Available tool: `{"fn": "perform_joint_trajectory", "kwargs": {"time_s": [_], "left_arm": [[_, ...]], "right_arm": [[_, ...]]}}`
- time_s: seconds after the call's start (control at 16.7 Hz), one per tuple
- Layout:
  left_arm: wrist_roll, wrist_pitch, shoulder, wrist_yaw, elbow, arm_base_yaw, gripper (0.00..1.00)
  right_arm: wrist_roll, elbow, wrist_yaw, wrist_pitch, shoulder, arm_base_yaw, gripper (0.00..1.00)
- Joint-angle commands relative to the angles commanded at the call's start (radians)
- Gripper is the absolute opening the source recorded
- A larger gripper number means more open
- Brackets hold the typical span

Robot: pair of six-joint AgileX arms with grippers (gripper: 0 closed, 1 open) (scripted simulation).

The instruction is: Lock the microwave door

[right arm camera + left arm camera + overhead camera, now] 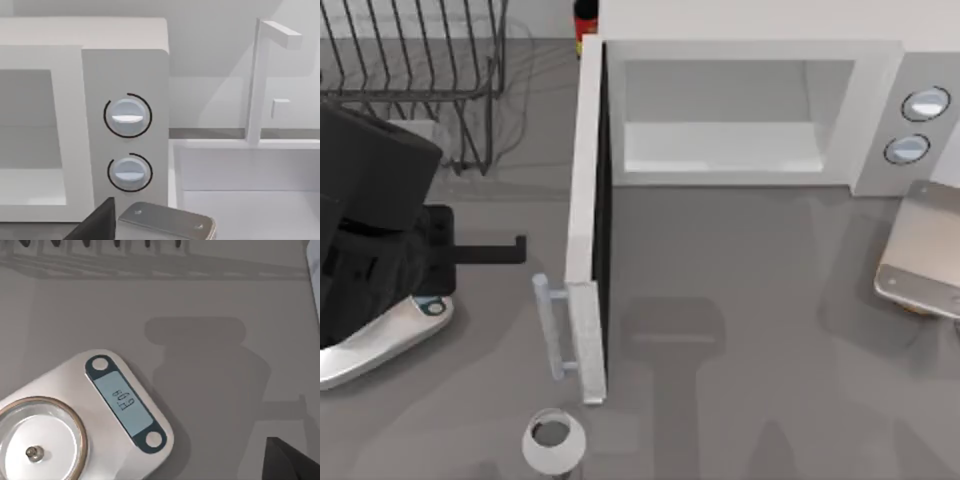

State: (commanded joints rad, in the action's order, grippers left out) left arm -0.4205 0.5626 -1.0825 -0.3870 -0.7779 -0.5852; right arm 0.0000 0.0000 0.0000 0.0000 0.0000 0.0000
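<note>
The microwave door [586, 200] stood swung out from the microwave [750, 60] at the table's back, a rack [415, 60] and scale [380, 345] to its left.

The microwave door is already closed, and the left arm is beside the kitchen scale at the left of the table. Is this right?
Not quite. In the top view the microwave door stands wide open, showing the empty cavity. The left arm is indeed beside the kitchen scale at the table's left.

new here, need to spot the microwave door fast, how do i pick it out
Find the white microwave at the table's back. The microwave door hangs from its left edge, swung wide open toward the front. Unlike the knobbed body, it is a thin panel carrying a pale bar handle.
</note>
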Motion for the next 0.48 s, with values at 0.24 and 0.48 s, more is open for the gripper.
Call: {"fn": "perform_joint_trajectory", "kwargs": {"time_s": [0.24, 0.48], "left_arm": [[0.000, -0.110, -0.041, -0.001, 0.078, -0.001, 0.00], [0.003, -0.332, -0.105, -0.001, 0.215, -0.001, 0.00]], "right_arm": [[0.000, 0.000, 0.000, 0.000, 0.000, 0.000, 1.00], [0.000, 0.000, 0.000, 0.000, 0.000, 0.000, 1.00]]}}
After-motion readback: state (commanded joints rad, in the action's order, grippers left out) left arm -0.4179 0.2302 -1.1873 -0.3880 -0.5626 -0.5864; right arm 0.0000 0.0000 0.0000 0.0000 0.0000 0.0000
